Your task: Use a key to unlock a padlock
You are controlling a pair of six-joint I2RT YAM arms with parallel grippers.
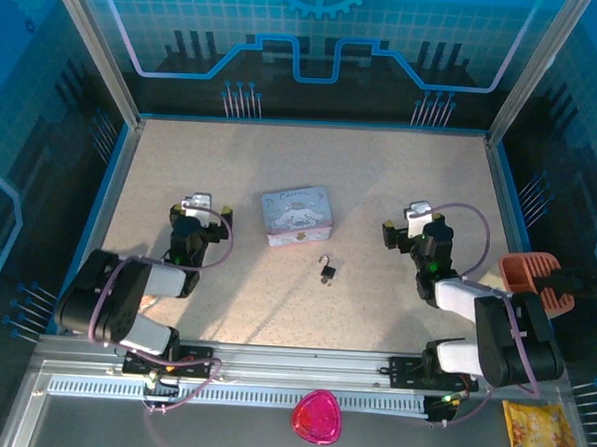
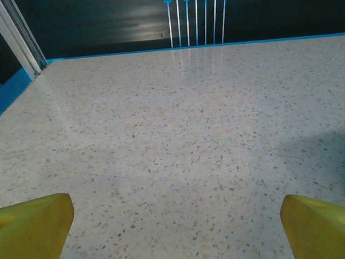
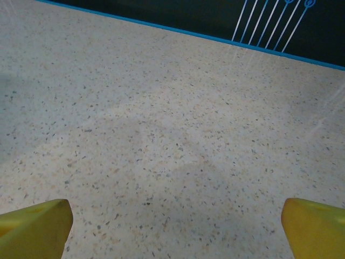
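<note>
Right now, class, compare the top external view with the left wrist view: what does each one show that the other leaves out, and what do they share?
Top external: the padlock lying on the table, just nearer the arms than the pastel tin, about midway between the two arms, plus the right gripper.
Left wrist: a close look at the left gripper's yellow fingertips, wide apart with nothing between them.
Shared: the speckled table surface and the left gripper.

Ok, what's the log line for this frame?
phase: pre-grasp | left gripper: open, empty | right gripper: open, empty | padlock: on table, near side of tin, untouched
</note>
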